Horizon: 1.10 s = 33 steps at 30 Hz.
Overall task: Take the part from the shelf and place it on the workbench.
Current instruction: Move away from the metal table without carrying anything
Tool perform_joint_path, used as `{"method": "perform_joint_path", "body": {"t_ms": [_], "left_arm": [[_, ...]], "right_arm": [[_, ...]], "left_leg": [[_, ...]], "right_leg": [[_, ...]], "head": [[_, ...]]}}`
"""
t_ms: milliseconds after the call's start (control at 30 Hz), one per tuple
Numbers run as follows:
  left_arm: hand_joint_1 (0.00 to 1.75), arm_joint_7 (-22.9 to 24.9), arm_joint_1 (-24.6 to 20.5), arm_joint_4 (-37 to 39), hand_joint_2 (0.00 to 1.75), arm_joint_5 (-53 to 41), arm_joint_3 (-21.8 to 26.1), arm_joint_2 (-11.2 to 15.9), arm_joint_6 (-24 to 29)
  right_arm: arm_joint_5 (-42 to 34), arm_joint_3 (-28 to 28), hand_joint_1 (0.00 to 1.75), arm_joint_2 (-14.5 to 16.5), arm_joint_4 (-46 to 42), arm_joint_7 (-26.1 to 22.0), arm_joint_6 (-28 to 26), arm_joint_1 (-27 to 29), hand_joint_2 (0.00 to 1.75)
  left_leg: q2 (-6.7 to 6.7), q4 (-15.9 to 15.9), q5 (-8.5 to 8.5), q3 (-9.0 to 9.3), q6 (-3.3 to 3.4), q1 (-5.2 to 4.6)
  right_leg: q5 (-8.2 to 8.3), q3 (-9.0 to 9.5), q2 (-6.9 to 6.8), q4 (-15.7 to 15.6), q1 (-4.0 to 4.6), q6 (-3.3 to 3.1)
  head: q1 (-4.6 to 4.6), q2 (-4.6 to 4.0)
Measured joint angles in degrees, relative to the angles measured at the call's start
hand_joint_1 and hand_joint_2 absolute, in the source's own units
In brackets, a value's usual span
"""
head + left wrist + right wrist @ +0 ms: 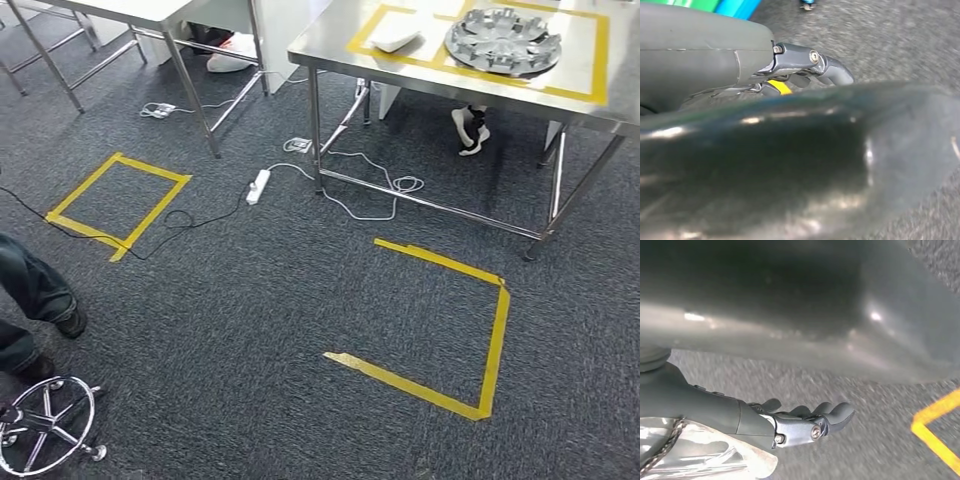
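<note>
The steel workbench (332, 35) stands ahead at the upper right, its top marked with yellow tape. On it lie a round grey metal disc (503, 40) and a flat white piece (394, 40). My right hand (798, 422) hangs low over the carpet. It is empty, with the fingers stretched out. My left hand (806, 65) also hangs at my side, fingers slightly bent with nothing in them.
A yellow tape outline (494, 340) marks the floor before the workbench, another yellow tape square (113, 205) lies left. A power strip (258, 186) and cables trail between tables. A person's legs (34, 290) and a chrome stool base (49, 425) are at the left edge; feet (469, 128) show under the bench.
</note>
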Motion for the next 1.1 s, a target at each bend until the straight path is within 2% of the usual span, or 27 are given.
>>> {"method": "perform_joint_path", "body": {"t_ms": [33,100,133,200,233,300,333,367,400,433,467,500,567,600,633,667,700,733,800,833,867,900,933,967,1000,1033,1100], "left_arm": [[0.0,0.0,0.1,0.0,0.0,0.3,0.2,0.2,0.1],[0.0,0.0,0.0,0.0,0.0,0.7,0.5,0.4,0.1],[0.0,0.0,0.0,0.0,0.0,0.9,0.7,0.5,0.2],[0.0,0.0,0.1,0.0,0.0,1.3,1.0,0.7,0.3],[0.0,0.0,0.3,0.0,0.0,1.5,1.2,0.7,0.4],[0.0,0.0,0.4,0.0,0.0,1.7,1.5,0.8,0.7],[0.0,0.1,0.3,0.1,0.0,1.8,1.6,0.8,0.8],[0.0,0.1,0.2,0.1,0.0,1.8,1.8,0.8,0.9],[0.0,0.3,0.2,0.1,0.0,1.8,1.9,0.8,1.0],[0.0,0.4,0.2,0.2,0.0,1.7,1.9,0.8,1.0],[0.0,0.6,0.3,0.2,0.0,1.7,2.0,0.8,1.0],[0.0,0.7,0.3,0.3,0.0,1.7,2.0,0.8,1.1],[0.0,0.7,0.3,0.3,0.0,1.7,2.0,0.8,1.1],[0.0,0.7,0.2,0.4,0.0,1.7,2.0,0.8,1.1],[0.0,0.7,0.1,0.4,0.0,1.7,2.0,0.8,1.1],[0.0,0.7,0.2,0.4,0.0,1.7,2.0,0.8,1.1],[0.0,0.7,0.2,0.4,0.0,1.7,2.1,0.8,1.1],[0.0,0.7,0.3,0.4,0.0,1.6,2.1,0.9,1.1],[0.0,0.7,0.4,0.4,0.0,1.6,2.1,1.0,1.1],[0.0,0.6,0.3,0.5,0.0,1.6,2.2,1.1,1.0],[0.0,0.6,0.2,0.5,0.0,1.6,2.2,1.1,1.0],[0.0,0.6,0.1,0.5,0.0,1.6,2.2,1.1,1.0],[0.0,0.6,0.1,0.5,0.0,1.6,2.2,1.1,0.9],[0.0,0.6,0.2,0.5,0.0,1.6,2.2,1.2,0.9],[0.0,0.6,0.3,0.5,0.0,1.6,2.2,1.3,0.9],[0.0,0.6,0.3,0.5,0.0,1.6,2.2,1.3,0.9],[0.0,0.6,0.2,0.5,0.0,1.6,2.2,1.3,0.9]], "right_arm": [[0.1,0.0,0.0,0.0,0.1,0.2,-0.8,0.0,0.0],[0.1,0.0,0.0,0.1,0.3,0.4,-2.0,0.1,0.0],[0.2,0.0,0.0,0.1,0.3,0.5,-2.3,0.1,0.0],[0.5,0.0,0.0,0.1,0.4,0.5,-2.7,0.0,0.0],[0.6,0.0,0.0,0.2,0.5,0.6,-2.9,0.0,0.0],[0.8,0.0,0.0,0.3,0.6,1.0,-3.2,0.1,0.0],[1.0,0.0,0.0,0.3,0.6,1.3,-3.4,0.2,0.0],[1.0,0.0,0.0,0.3,0.8,1.7,-3.5,0.4,0.0],[1.2,0.0,0.0,0.3,0.9,2.1,-3.5,0.5,0.0],[1.3,0.0,0.0,0.3,1.0,2.5,-3.4,0.7,0.0],[1.4,0.0,0.0,0.3,1.1,2.8,-3.4,0.8,0.0],[1.5,0.0,0.0,0.3,1.1,3.1,-3.3,0.9,0.0],[1.7,0.0,0.0,0.3,1.2,3.4,-3.2,0.9,0.0],[1.7,0.0,0.0,0.3,1.2,3.6,-3.2,0.9,0.0],[1.7,0.0,0.0,0.3,1.3,3.8,-3.1,0.8,0.0],[1.8,0.0,0.0,0.3,1.3,4.1,-3.1,0.8,0.0],[1.8,0.0,0.0,0.3,1.3,4.4,-3.1,0.8,0.0],[1.9,0.0,0.0,0.3,1.3,4.6,-3.1,0.7,0.0],[1.9,0.0,0.0,0.4,1.3,4.9,-3.1,0.7,0.0],[1.9,0.0,0.0,0.5,1.3,5.0,-3.1,0.8,0.0],[1.9,0.0,0.0,0.6,1.3,5.2,-3.0,0.9,0.0],[1.9,0.0,0.0,0.6,1.4,5.3,-3.0,0.9,0.0],[1.8,0.0,0.0,0.6,1.4,5.3,-3.0,1.0,0.0],[1.8,0.0,0.0,0.6,1.4,5.4,-2.9,0.9,0.0],[1.9,0.0,0.0,0.7,1.4,5.5,-2.8,0.9,0.0],[2.0,0.0,0.0,0.7,1.4,5.6,-2.7,0.9,0.0],[2.2,0.0,0.0,0.9,1.4,5.9,-2.5,0.8,0.0]], "left_leg": [[1.12,-4.2,1.97,2.23,0.06,0.02],[3.24,-10.9,4.04,5.63,0.56,-0.3],[3.81,-12.3,4.1,6.19,0.9,-0.47],[2.9,-12.5,3.93,6.02,1.68,-0.63],[2.3,-12.6,4.02,6.01,2.06,-0.61],[1.08,-12.9,4.33,6.03,2.83,-0.46],[0.45,-12.9,4.43,5.94,3.07,-0.43],[-0.27,-12.9,4.47,5.85,3.24,-0.46],[-1.07,-12.9,4.49,5.8,3.33,-0.52],[-1.9,-12.9,4.49,5.81,3.36,-0.59],[-2.76,-12.9,4.48,5.87,3.37,-0.64],[-3.61,-12.9,4.48,5.96,3.35,-0.67],[-5.18,-12.8,4.41,6.07,3.17,-0.75],[-5.93,-12.7,4.39,5.99,2.95,-0.78],[-6.58,-12.6,4.42,5.8,2.64,-0.73],[-7.18,-12.5,4.5,5.58,2.24,-0.65],[-7.8,-12.5,4.6,5.37,1.85,-0.51],[-7.55,-12.3,4.52,5.22,1.51,-0.42],[-4.87,-9.6,2.73,3.96,0.95,-0.53],[-2.95,-6.5,0.99,2.58,0.72,-0.52],[-1.64,-2.6,-0.94,0.74,0.46,-0.49],[-1.03,1.1,-2.44,-1.0,0.23,-0.38],[-0.77,3.4,-3.04,-2.07,0.06,-0.27],[-0.6,3.7,-2.53,-2.13,-0.03,-0.2],[-0.27,1.6,-0.99,-1.03,-0.03,-0.17],[0.51,-2.1,1.08,0.94,0.08,-0.19],[3.57,-9.4,3.71,4.69,0.58,-0.59]], "right_leg": [[-0.16,0.24,-0.64,0.0,0.03,0.22],[-0.61,0.53,-1.86,0.2,0.37,0.85],[-0.79,0.62,-2.41,0.2,0.55,1.17],[-1.05,0.91,-3.47,0.2,0.59,1.79],[-1.45,0.93,-3.08,0.4,0.45,2.15],[-3.77,-0.49,-0.35,3.7,0.2,2.64],[-5.66,-2.24,1.47,7.2,0.13,2.69],[-7.49,-4.32,2.59,11.4,0.13,2.65],[-8.69,-6.33,3.13,15.1,0.15,2.61],[-8.82,-7.65,3.35,17.2,0.17,2.53],[-7.76,-7.95,3.5,17.1,0.19,2.4],[-5.74,-7.18,3.75,14.7,0.19,2.23],[-1.47,-3.95,5.9,6.8,0.12,1.72],[-0.38,-2.45,7.05,3.7,0.07,1.53],[-0.01,-1.56,7.92,1.9,0.08,1.38],[-0.19,-1.19,8.11,1.3,0.13,1.26],[-0.17,-0.97,7.57,1.1,0.18,1.13],[-0.05,-0.88,6.92,1.0,0.16,0.86],[0.08,-0.55,5.34,0.6,0.0,0.18],[0.03,-0.41,4.42,0.5,-0.01,-0.12],[-0.1,-0.33,3.52,0.5,0.05,-0.32],[-0.21,-0.27,2.58,0.5,0.1,-0.4],[-0.33,-0.2,1.7,0.5,0.14,-0.42],[-0.44,-0.1,0.89,0.5,0.15,-0.36],[-0.58,0.07,0.12,0.5,0.15,-0.28],[-0.75,0.32,-0.58,0.5,0.16,-0.14],[-1.23,0.68,-1.86,0.6,0.46,0.35]], "head": [[-0.02,0.0],[-0.05,0.0],[-0.03,0.0],[0.06,0.0],[0.15,0.0],[0.41,0.0],[0.58,0.0],[0.65,0.0],[0.66,0.0],[0.64,0.0],[0.64,0.0],[0.64,0.0],[0.64,0.0],[0.63,0.0],[0.6,0.0],[0.58,0.0],[0.58,0.0],[0.58,0.0],[0.27,0.0],[0.13,0.0],[-0.03,0.0],[-0.05,0.0],[-0.04,0.0],[-0.05,0.0],[-0.07,0.0],[-0.06,0.0],[-0.06,0.0]]}}
